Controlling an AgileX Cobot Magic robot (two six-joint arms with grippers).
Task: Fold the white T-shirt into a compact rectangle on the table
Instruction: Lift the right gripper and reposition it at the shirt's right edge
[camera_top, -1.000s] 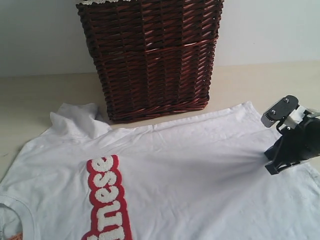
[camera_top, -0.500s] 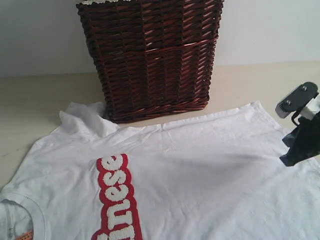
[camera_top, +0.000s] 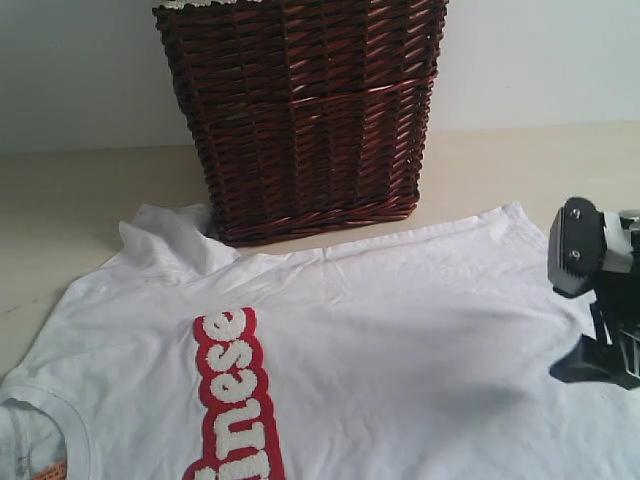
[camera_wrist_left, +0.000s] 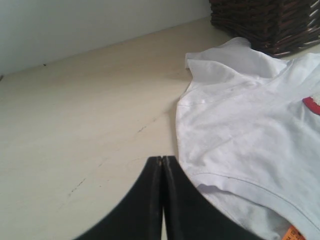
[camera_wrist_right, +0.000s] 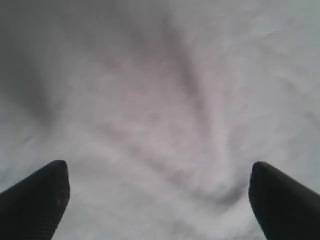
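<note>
Jaws apart, right gripper (camera_wrist_right: 157, 175) hovered over the white T-shirt (camera_top: 400, 340), hem end; left gripper (camera_wrist_left: 163, 161), closed, sat beside the collar (camera_wrist_left: 250, 184).

A white T-shirt (camera_top: 400, 360) is spread on the pale bench (camera_top: 80, 200); a dark wicker basket (camera_top: 305, 110) is set just behind it.

Domestic laundry table (camera_top: 60, 210), wicker basket (camera_top: 300, 120)
</note>
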